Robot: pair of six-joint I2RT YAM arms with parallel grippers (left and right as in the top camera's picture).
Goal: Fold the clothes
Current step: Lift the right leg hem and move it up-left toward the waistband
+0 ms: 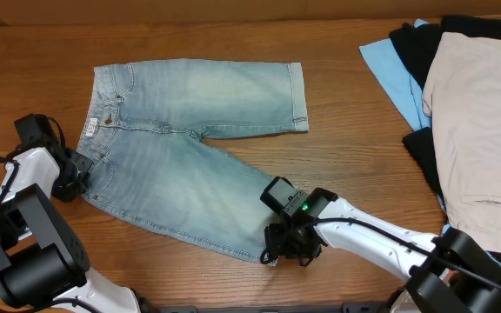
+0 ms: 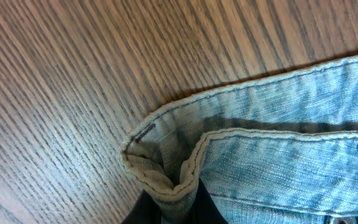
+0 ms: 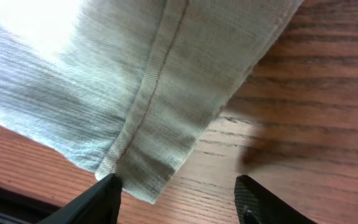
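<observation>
The shorts (image 1: 190,130) lie spread flat on the table (image 1: 346,104), towards its left side. Their waistband (image 2: 166,155) is by the left edge, with one leg running along the far side and the other slanting toward the near edge. My left claw (image 2: 173,210) is clenched on the near corner of the waistband, the denim bunched up between its fingers. My right claw (image 3: 179,196) is down at the hem (image 3: 166,112) of the near leg with its fingers parted. The hem's corner touches one finger, and nothing is grasped. The other clothes (image 1: 472,130) sit heaped at the far right corner, well apart.

As I judge it, the step in hand is taking that hem so the near leg can fold over onto the far one. To do it well, I should push the right claw further onto the hem's corner so both layers sit between the fingers before I close. The bite should land on the stitched edge, not the thinner cloth. Then I lift both claws together, keep the outer seam taut, and carry it across until hem meets hem. A shallow bite would likely slip.
</observation>
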